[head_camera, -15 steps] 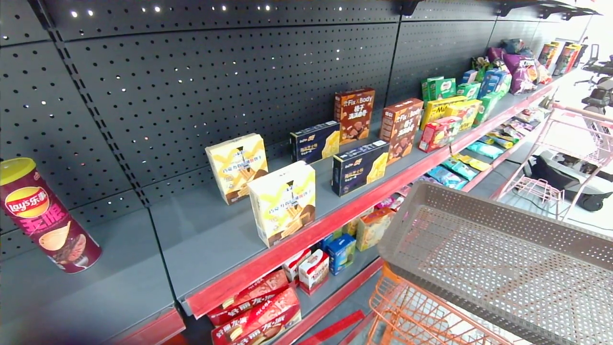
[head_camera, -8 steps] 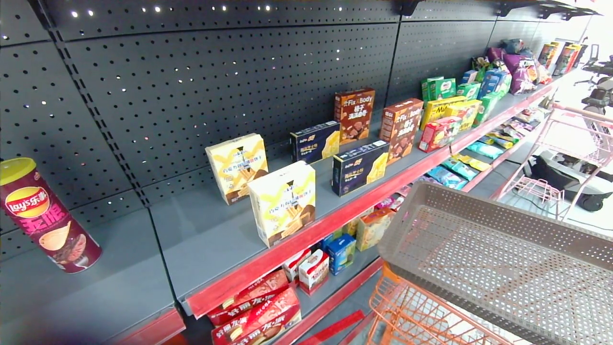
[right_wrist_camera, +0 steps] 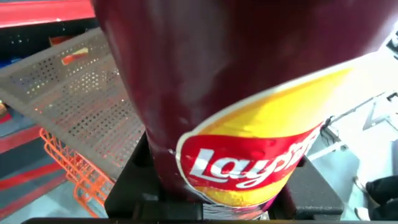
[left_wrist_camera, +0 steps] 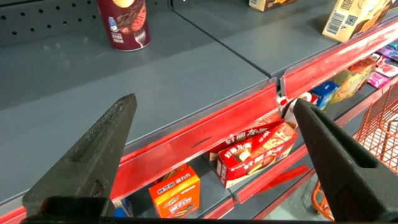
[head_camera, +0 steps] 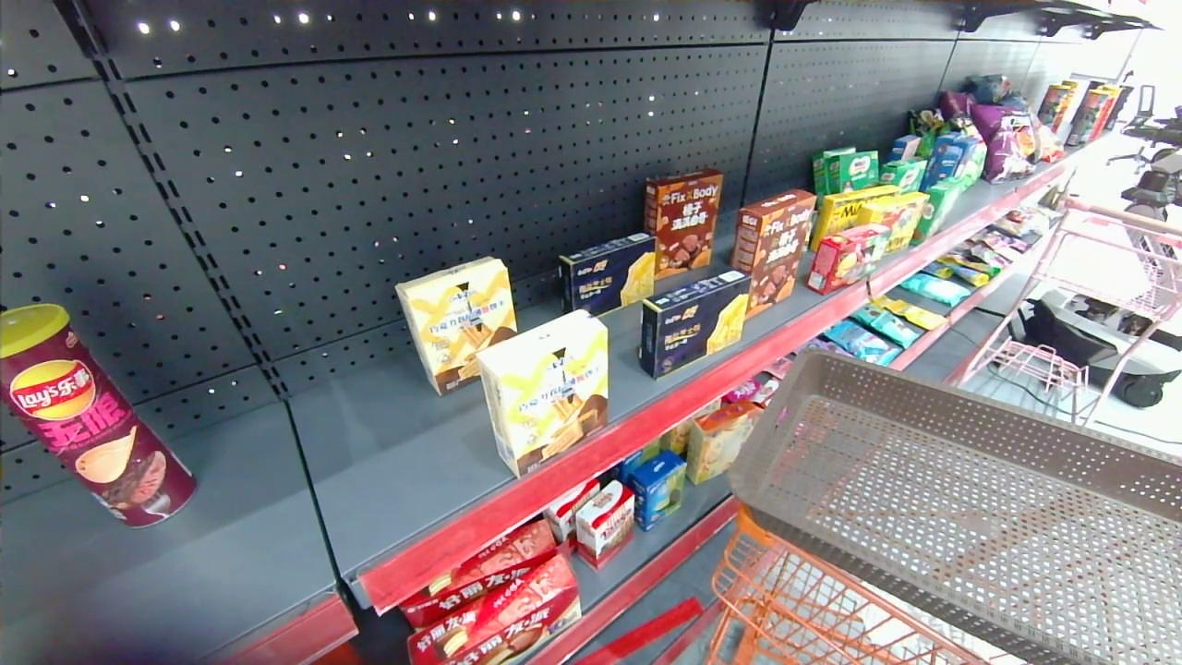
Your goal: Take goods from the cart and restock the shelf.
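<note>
Transport step, by my judgement: right pincer (right_wrist_camera: 224,208) clamps a chips can (right_wrist_camera: 249,93), cart (right_wrist_camera: 81,93) beyond it. Left pincer (left_wrist_camera: 214,99) hangs wide open, empty, above the shelf (left_wrist_camera: 155,74). Next move calls for standing the can there.

A: What stands on the grey shelf (head_camera: 397,480)?
B: Toward its left end, a maroon chip can (head_camera: 88,416), upright, near the back edge.
A: And further right?
B: Boxes in pairs, one behind, one nearer the red front edge: cream boxes (head_camera: 545,388), then dark blue boxes (head_camera: 693,321), then brown boxes (head_camera: 771,245).
</note>
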Robot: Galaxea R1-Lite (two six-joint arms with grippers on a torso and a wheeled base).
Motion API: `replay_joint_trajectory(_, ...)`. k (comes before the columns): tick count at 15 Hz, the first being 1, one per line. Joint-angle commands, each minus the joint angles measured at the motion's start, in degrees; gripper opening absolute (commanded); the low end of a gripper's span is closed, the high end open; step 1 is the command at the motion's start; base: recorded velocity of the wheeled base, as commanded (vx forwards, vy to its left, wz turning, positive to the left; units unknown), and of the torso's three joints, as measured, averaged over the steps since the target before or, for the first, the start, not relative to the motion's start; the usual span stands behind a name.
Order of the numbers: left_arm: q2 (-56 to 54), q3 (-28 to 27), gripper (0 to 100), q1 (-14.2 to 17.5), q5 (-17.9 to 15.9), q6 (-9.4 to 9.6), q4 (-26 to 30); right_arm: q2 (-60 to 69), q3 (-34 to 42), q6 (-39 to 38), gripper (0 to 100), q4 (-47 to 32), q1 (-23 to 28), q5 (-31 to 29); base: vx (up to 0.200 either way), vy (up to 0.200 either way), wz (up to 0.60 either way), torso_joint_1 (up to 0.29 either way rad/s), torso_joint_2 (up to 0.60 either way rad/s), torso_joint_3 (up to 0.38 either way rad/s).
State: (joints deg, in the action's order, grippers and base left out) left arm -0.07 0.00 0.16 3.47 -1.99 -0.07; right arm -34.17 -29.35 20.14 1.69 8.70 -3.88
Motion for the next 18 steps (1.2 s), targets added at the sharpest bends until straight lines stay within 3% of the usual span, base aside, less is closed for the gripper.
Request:
replay_joint_trajectory(1,0.1,0.0,100,0.0,0.0,-0.03,0.0,-3.3,-0.6,0.0,0,0.9,0.1,-0.3,0.0,0.0,0.0,0.0,0.0,0.0)
replay_joint_trajectory(7,0.1,0.0,100,0.0,0.0,-0.03,0.0,-8.6,0.3,0.1,0,11.6,0.4,0.0,0.0,0.0,0.0,0.0,0.0,0.0)
replay_joint_trajectory(16,0.1,0.0,100,0.0,-0.3,0.32,0.0,-3.1,4.8,0.4,0,11.8,0.5,0.0,0.0,0.0,0.0,0.0,0.0,0.0)
replay_joint_trajectory(18,0.1,0.0,100,0.0,-0.3,0.32,0.0,-2.7,5.0,0.4,0,11.8,0.4,0.0,0.0,0.0,0.6,0.002,0.0,0.002)
